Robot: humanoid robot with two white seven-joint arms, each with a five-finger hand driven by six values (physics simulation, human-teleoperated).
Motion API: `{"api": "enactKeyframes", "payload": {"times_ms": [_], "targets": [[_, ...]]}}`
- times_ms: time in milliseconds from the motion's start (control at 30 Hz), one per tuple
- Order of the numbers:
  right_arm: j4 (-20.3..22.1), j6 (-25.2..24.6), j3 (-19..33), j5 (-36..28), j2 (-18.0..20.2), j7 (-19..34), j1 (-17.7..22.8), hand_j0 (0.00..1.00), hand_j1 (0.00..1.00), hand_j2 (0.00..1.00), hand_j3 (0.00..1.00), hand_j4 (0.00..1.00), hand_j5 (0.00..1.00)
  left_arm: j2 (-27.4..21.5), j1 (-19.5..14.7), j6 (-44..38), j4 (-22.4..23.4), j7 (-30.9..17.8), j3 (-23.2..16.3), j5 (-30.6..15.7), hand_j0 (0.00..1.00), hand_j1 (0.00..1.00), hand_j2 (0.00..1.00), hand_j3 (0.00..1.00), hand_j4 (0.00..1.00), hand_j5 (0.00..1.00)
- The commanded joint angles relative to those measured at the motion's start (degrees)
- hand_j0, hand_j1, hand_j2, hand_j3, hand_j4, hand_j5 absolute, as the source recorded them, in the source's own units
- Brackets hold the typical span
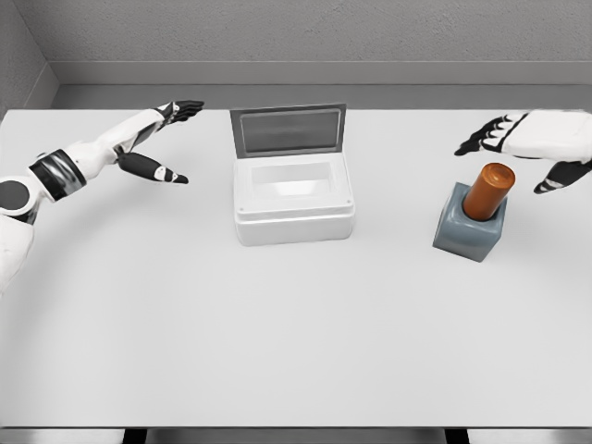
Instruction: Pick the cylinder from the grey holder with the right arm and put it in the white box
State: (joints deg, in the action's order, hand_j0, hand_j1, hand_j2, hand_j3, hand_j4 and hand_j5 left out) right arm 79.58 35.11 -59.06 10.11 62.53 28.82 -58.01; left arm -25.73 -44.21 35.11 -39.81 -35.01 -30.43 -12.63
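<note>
From my station, the nearest stretch of the white table (277,351) carries nothing I need to report. Farther in, on the right, I see the grey holder (467,233) standing on the tabletop, with the orange-brown cylinder (487,191) seated in it, leaning slightly to the right; its upper half projects above the holder's rim. At about the same depth, in the middle, sits the white box (294,203), its interior open to view and its grey lid (288,130) raised upright along the far edge. Box and holder are well apart.

The right hand (527,148) hovers just beyond and above the cylinder's top, fingers spread and thumb hanging apart, holding nothing (I cannot confirm any contact with the cylinder; a gap appears to separate them). The left arm enters from the lower left, and the left hand (162,139) is extended over the table to the left of the box, fingers straight and open, thumb splayed below, also holding nothing.
</note>
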Motion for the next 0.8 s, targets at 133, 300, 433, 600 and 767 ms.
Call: {"api": "enactKeyframes", "payload": {"times_ms": [133, 300, 433, 600, 767], "targets": [[-0.39, -0.11, -5.97, -0.26, -2.85, -0.08, -3.77, 1.0, 1.0, 1.0, 1.0, 1.0, 1.0, 0.5, 0.0, -0.11, 0.0, 0.01, 1.07, -0.37, 1.0, 1.0, 1.0, 1.0, 1.0, 1.0], [-0.39, -0.11, -7.3, -0.35, -2.33, -0.25, -5.1, 1.0, 1.0, 1.0, 1.0, 1.0, 1.0, 0.5, 0.0, -0.11, 0.26, 0.01, 1.07, -0.29, 1.0, 1.0, 1.0, 1.0, 1.0, 1.0], [-0.39, -0.11, -7.3, -0.26, -2.06, -0.16, -5.1, 1.0, 1.0, 1.0, 1.0, 1.0, 1.0, 0.5, 0.0, -0.11, 0.35, 0.01, 1.07, -0.29, 1.0, 1.0, 1.0, 1.0, 1.0, 1.0], [-0.39, -0.11, -7.3, -0.26, -1.97, -0.08, -5.1, 1.0, 1.0, 1.0, 1.0, 1.0, 1.0, 0.42, 0.0, -0.11, 0.35, 0.01, 0.98, -0.37, 1.0, 1.0, 1.0, 1.0, 1.0, 1.0], [-0.48, -0.11, -7.47, -0.18, -1.27, 0.01, -4.83, 1.0, 1.0, 1.0, 1.0, 1.0, 1.0, 0.42, 0.09, -0.11, 0.26, 0.01, 0.98, -0.29, 1.0, 1.0, 1.0, 1.0, 1.0, 1.0]]}}
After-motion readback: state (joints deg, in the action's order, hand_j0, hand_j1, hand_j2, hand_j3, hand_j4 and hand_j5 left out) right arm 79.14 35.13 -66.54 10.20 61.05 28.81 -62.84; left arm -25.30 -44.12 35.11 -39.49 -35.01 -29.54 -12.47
